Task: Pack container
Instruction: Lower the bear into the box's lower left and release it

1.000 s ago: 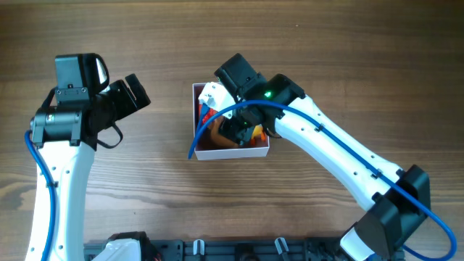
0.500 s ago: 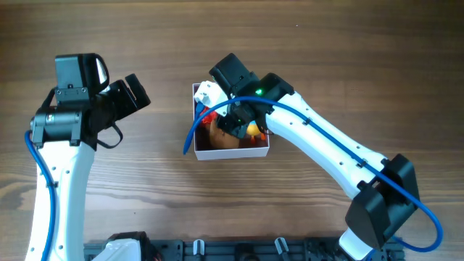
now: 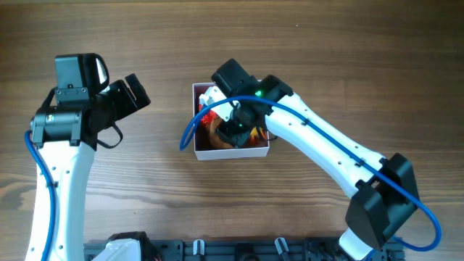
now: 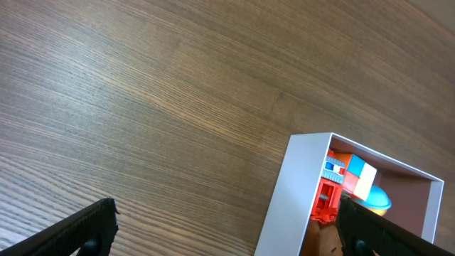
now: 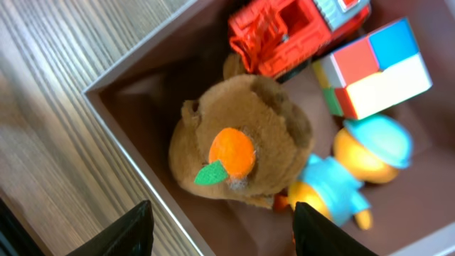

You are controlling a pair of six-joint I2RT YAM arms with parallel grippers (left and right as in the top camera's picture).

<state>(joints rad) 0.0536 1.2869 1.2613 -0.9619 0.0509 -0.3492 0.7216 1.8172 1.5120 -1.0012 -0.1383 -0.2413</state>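
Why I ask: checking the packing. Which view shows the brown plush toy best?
Right wrist: the brown plush toy fills the frame's middle, unobstructed, inside the container. Overhead, the right arm covers most of it. The left wrist view catches only a brown sliver behind the container's wall.

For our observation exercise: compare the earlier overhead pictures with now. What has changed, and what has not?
The right arm shifted slightly left over the container, and its blue cable bulged farther left. Its jaws hang open above the toys, holding nothing; nothing was visibly grasped or released. The left arm and container stayed put.
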